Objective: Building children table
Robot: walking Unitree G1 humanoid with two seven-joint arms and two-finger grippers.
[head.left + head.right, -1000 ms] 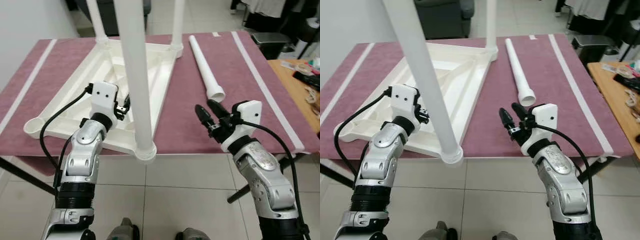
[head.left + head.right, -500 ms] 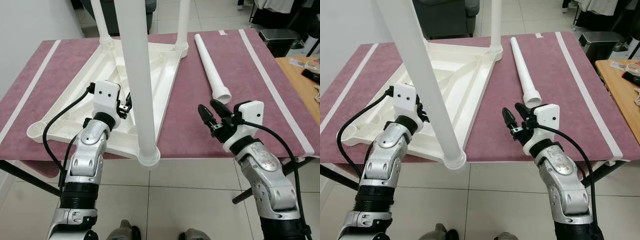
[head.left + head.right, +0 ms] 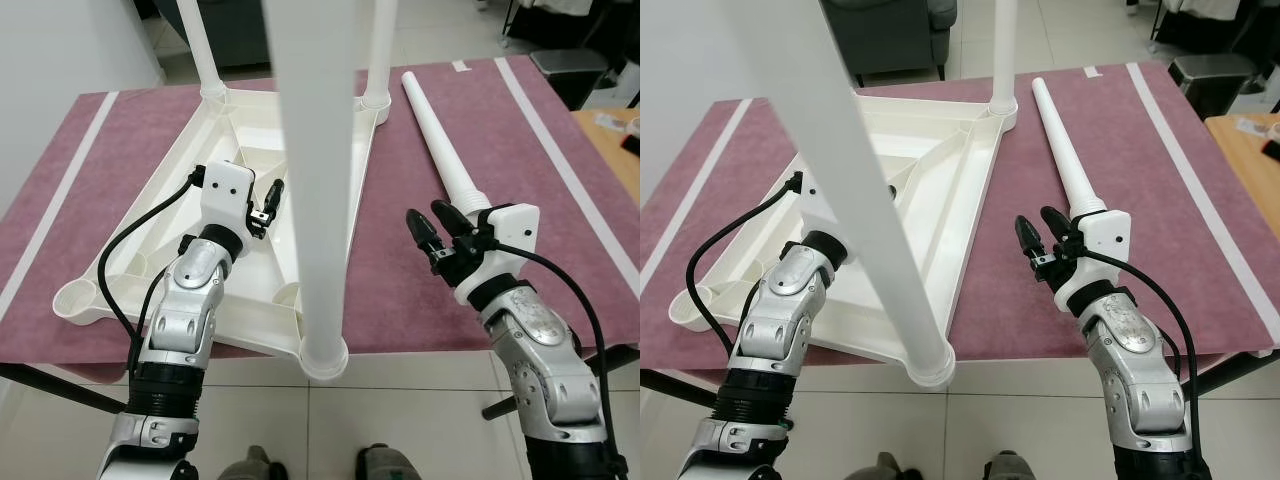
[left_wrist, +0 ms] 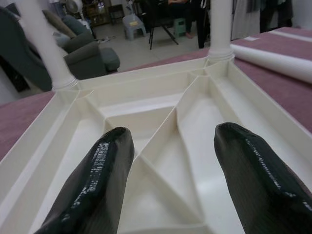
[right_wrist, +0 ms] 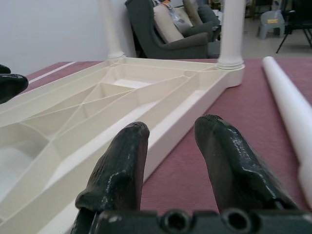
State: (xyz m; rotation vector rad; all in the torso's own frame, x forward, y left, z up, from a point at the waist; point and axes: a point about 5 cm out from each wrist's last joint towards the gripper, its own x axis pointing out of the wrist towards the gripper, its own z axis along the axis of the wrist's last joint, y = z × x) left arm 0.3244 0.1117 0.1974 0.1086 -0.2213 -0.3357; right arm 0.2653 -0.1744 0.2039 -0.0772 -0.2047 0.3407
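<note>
Left gripper [image 3: 272, 198] over tabletop [image 3: 180, 215]; fingers apart

Bright, even indoor light throughout (soft shadows only), with near fingers [image 4: 92, 190] slightly blurred.

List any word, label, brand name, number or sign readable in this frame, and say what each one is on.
No readable text in any view.
The upturned white table top, its fitted legs and the loose leg carry no print.
The maroon table cover has plain white stripes, no lettering.
The left hand and right hand housings show no markings.
Items on the wooden table at the right edge are too small to read.
</note>
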